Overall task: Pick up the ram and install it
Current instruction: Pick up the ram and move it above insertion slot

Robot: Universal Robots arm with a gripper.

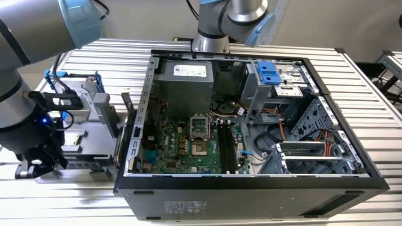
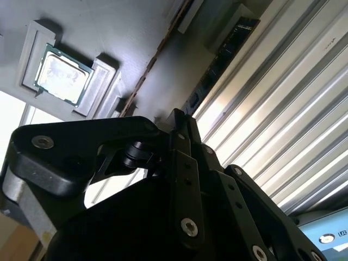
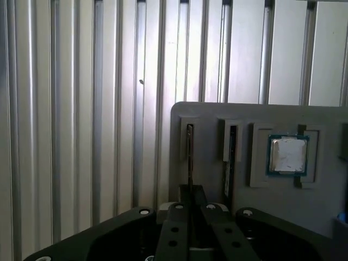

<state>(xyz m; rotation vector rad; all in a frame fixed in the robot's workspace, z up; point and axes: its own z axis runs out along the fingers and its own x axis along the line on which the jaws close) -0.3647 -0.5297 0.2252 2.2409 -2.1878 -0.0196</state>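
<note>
In the first wrist view, fingers point(image 3: 199, 197) of the gripper point(image 3: 190, 190) drawn close together and, as far as shows, pinched on the near end of the ram point(image 3: 189, 155), standing on edge in the slot of the grey holder point(image 3: 217, 111) farthest from the processor point(image 3: 288, 154), with a second stick point(image 3: 230, 163) in the slot between. In the exterior view, arm point(image 1: 25, 103) bent low at about 8 o'clock from the open computer case point(image 1: 251, 190), over that holder at the case's 9 o'clock on the slatted table point(image 1: 63, 207)
</note>
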